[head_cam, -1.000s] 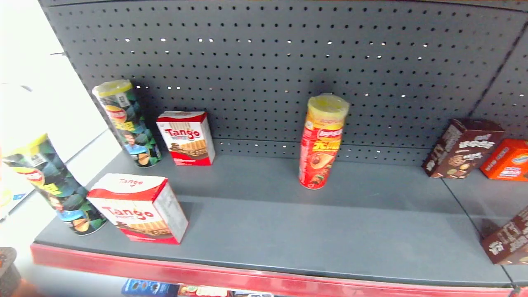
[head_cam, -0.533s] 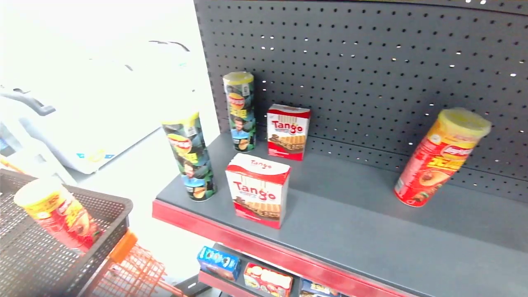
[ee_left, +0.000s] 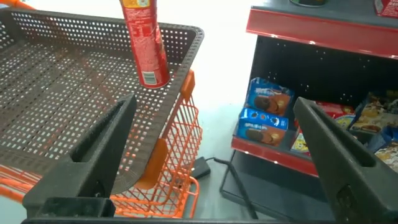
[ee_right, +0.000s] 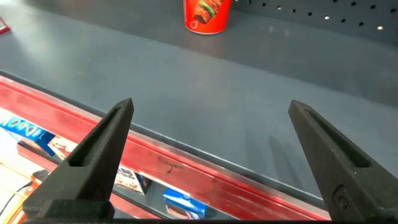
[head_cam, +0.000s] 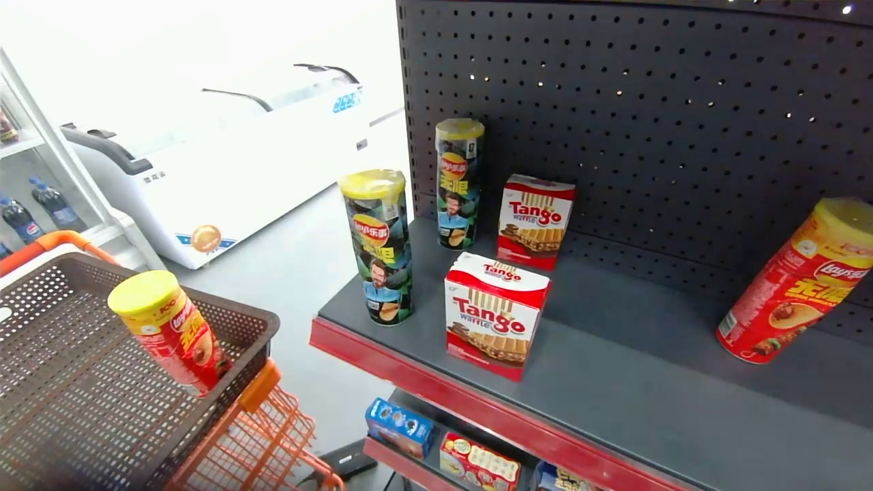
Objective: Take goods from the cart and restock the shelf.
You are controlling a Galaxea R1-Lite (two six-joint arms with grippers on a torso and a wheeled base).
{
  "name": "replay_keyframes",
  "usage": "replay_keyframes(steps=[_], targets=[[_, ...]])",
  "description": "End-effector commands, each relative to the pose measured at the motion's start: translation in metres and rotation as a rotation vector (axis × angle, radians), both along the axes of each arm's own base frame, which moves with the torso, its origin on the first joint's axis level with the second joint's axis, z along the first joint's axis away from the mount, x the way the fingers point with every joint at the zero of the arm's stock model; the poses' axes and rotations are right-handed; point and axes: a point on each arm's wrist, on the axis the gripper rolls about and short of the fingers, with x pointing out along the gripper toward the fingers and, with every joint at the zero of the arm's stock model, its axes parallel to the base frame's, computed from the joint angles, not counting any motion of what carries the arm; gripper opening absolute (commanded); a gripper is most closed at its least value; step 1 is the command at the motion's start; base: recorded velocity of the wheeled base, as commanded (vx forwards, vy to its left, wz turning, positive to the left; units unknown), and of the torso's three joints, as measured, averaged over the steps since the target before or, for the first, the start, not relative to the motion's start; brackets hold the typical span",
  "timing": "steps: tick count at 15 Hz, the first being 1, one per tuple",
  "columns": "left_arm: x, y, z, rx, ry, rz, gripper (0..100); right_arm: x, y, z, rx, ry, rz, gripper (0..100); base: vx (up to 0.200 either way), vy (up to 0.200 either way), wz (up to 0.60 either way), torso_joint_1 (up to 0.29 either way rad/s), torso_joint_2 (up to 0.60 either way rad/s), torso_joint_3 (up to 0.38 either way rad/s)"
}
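A red chip can with a yellow lid (head_cam: 170, 332) stands in the brown cart basket (head_cam: 82, 395). The left wrist view has this red can (ee_left: 144, 43) beyond my left gripper (ee_left: 214, 130), which is open and empty. On the grey shelf (head_cam: 614, 382) stand two dark chip cans (head_cam: 379, 247) (head_cam: 457, 183), two red-and-white wafer boxes (head_cam: 494, 315) (head_cam: 535, 219) and another red chip can (head_cam: 794, 281). My right gripper (ee_right: 211, 140) is open over the shelf's front edge (ee_right: 186, 162), with that red can (ee_right: 207, 15) farther back.
The cart's orange wire frame (head_cam: 266, 436) sits left of the shelf's red lip (head_cam: 436, 389). Lower shelves hold small snack boxes (head_cam: 399, 427) (ee_left: 264, 115). A white chest freezer (head_cam: 225, 170) and a drinks fridge (head_cam: 27, 198) stand behind the cart.
The head camera has swung left, bringing the cart and its red can into view and pushing the shelf goods to the right. Nothing on the shelf has itself moved.
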Motion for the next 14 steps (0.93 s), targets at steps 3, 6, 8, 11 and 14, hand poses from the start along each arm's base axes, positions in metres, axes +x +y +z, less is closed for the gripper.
replay_keyframes(steps=[3,6,8,11,14], targets=[[0.0,0.0,0.0,0.002,0.001,-0.002,100,0.0,0.0,0.0,-0.001,0.0,0.0,100,0.0,0.0,0.0,0.0,0.0,0.0],[-0.001,0.0,0.004,0.009,-0.013,0.01,100,0.0,0.0,0.0,-0.001,0.0,0.0,100,0.0,0.0,0.0,0.0,0.0,0.0],[-0.007,0.001,0.041,0.063,-0.013,0.034,100,0.0,0.0,0.0,-0.001,0.0,0.0,100,0.0,0.0,0.0,0.0,0.0,0.0],[0.011,0.004,0.084,0.071,0.118,0.14,100,0.0,0.0,0.0,-0.001,0.0,0.0,100,0.0,0.0,0.0,0.0,0.0,0.0],[0.027,0.002,0.09,-0.038,0.164,0.195,100,0.0,0.0,0.0,-0.001,0.0,0.0,100,0.0,0.0,0.0,0.0,0.0,0.0]])
